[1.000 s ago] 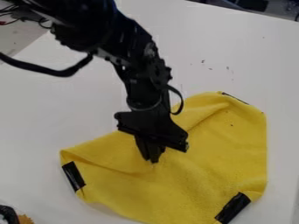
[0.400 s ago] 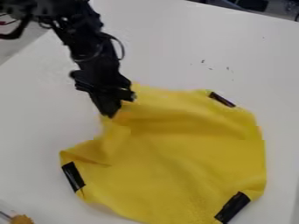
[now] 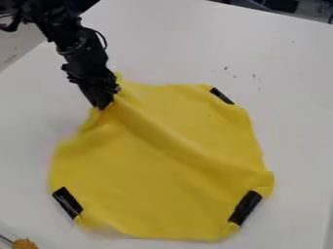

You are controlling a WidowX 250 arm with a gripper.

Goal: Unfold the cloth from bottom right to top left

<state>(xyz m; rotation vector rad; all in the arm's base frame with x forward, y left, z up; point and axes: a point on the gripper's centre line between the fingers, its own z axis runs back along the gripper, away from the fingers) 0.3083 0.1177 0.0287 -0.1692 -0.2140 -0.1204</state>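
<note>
One yellow cloth (image 3: pixel 156 180): in the camera view, spread across the middle and lower left of the white worktop (image 3: pixel 286 121), largely opened out; a soft ridge slants from the held part at its upper left towards its lower right.
Black strips on the cloth: one by the upper right edge (image 3: pixel 222 96), one at the lower left (image 3: pixel 67 202), one at the lower right (image 3: pixel 245 207).
Fingers (image 3: pixel 99 98): closed on the upper left part of the cloth, which bunches around their tips.
Step in hand: most likely drawing the held corner out to the upper left; the unfolding looks nearly done.
Doing it well: keep the pinch firm and the pull low and even, along the line of the ridge, so the fabric flattens without the whole cloth sliding. Ease off once the ridge slackens, lay the corner down, then let go and lift straight up, so that no fabric catches and folds back.
Black arm (image 3: pixel 75 41): comes in from the top left and slants down to the right, with the gripper (image 3: pixel 102 106) hanging at its end, pointing down at the cloth.
</note>
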